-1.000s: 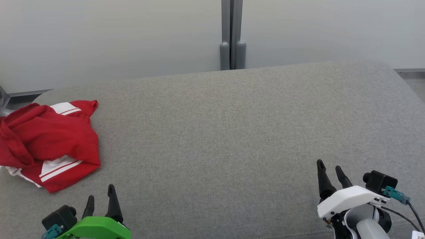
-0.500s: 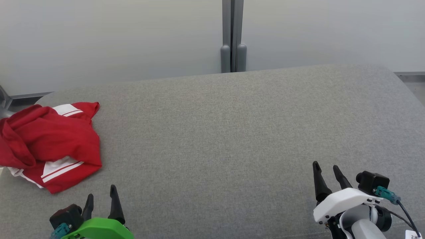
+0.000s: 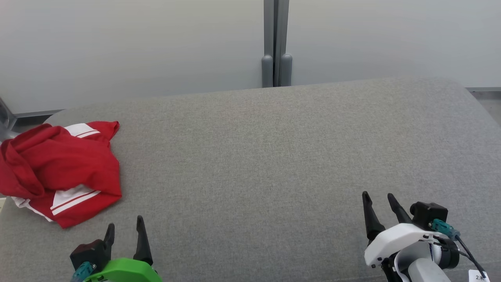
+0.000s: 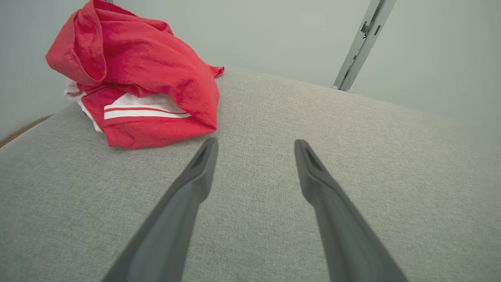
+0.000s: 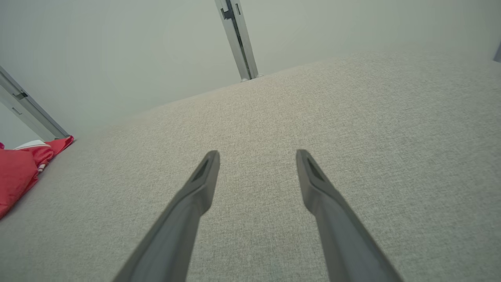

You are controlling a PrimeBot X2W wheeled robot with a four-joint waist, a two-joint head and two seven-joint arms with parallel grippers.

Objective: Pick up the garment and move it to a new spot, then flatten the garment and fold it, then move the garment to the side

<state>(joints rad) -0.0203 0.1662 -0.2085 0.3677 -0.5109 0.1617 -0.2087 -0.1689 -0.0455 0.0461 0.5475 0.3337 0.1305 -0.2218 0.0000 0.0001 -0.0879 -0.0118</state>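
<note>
The garment (image 3: 58, 170) is a red piece of clothing with white striped panels, lying crumpled in a heap at the far left of the grey padded surface (image 3: 266, 156). In the left wrist view the garment (image 4: 137, 78) sits just beyond and left of my fingertips. My left gripper (image 3: 125, 223) stands open near the front edge, a little to the right of the heap and not touching it. At the lower right my right gripper (image 3: 377, 196) is open too, with nothing between its fingers. The garment (image 5: 19, 172) shows at the left edge of the right wrist view.
A pale wall with a grey vertical post (image 3: 276, 43) rises behind the surface. The grey surface (image 5: 352, 117) stretches wide between the heap and the right gripper. A grey metal bar (image 5: 31, 109) slants behind the garment.
The whole head view has shifted slightly down and right, so the camera has moved. Both grippers sit a bit closer to the centre of the picture. The garment lies as before.
</note>
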